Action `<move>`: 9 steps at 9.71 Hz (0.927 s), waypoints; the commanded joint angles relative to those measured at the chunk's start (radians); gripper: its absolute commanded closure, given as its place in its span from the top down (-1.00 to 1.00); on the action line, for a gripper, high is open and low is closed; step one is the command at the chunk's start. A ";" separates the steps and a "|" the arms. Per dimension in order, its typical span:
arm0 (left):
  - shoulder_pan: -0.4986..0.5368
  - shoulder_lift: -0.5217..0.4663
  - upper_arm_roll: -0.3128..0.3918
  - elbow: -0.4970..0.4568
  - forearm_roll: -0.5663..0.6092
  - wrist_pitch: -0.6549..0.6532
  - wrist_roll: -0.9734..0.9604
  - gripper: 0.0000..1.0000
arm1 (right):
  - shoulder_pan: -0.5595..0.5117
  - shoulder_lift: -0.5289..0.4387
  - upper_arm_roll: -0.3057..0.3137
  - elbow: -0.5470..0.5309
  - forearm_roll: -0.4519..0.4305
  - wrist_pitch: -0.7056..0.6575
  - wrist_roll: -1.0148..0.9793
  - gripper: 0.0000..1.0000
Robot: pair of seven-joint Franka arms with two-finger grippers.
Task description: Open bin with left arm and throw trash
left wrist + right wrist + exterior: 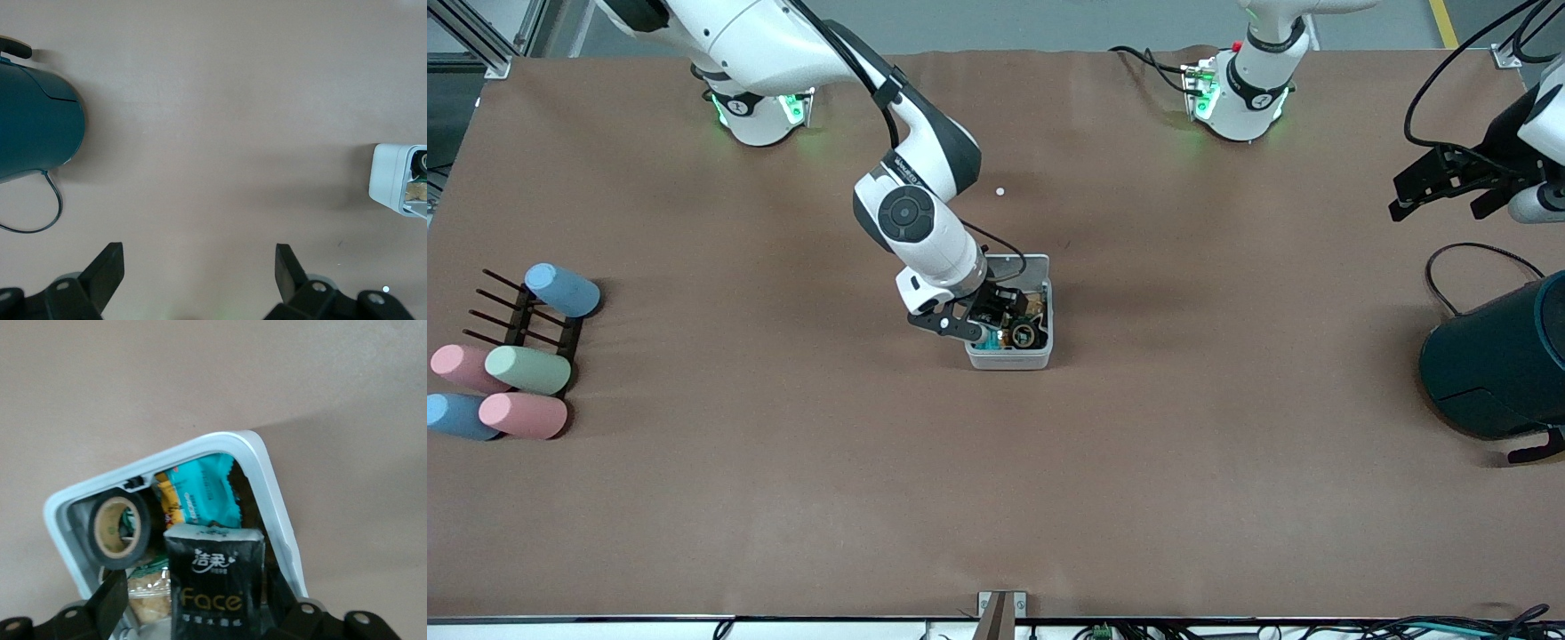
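Observation:
The light-grey bin [1040,356] stands open in the middle of the table. It shows again in the left wrist view as the bin [387,180]. My right gripper [996,327] is down in it, open. Between its fingers [110,603] stands a black packet [213,587] with white print, with a gap on at least one side. Beside the packet in the bin lie a dark tape ring [119,532] and a teal wrapper [203,497]. A tiny white scrap [1000,191] lies on the table, farther from the front camera than the bin. My left gripper [1436,212] waits open and empty in the air at the left arm's end.
A big dark teal cylinder [1494,364] with a black cable [1476,253] lies under the left gripper's side of the table. At the right arm's end are several pastel cylinders [529,369] and a black rack [525,320].

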 commanded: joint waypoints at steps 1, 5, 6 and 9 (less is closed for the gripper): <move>0.005 0.019 0.004 0.003 -0.005 0.010 -0.002 1.00 | -0.048 -0.051 -0.009 0.025 -0.016 -0.073 0.004 0.91; -0.001 0.034 -0.006 0.010 0.003 0.011 -0.003 1.00 | -0.181 -0.132 -0.009 0.026 -0.110 -0.275 -0.187 0.91; -0.003 0.036 -0.006 0.018 0.002 0.008 -0.003 1.00 | -0.227 -0.144 -0.009 0.026 -0.173 -0.351 -0.282 0.89; -0.003 0.036 -0.006 0.021 0.003 0.008 -0.003 1.00 | -0.405 -0.198 -0.009 0.022 -0.223 -0.476 -0.543 0.91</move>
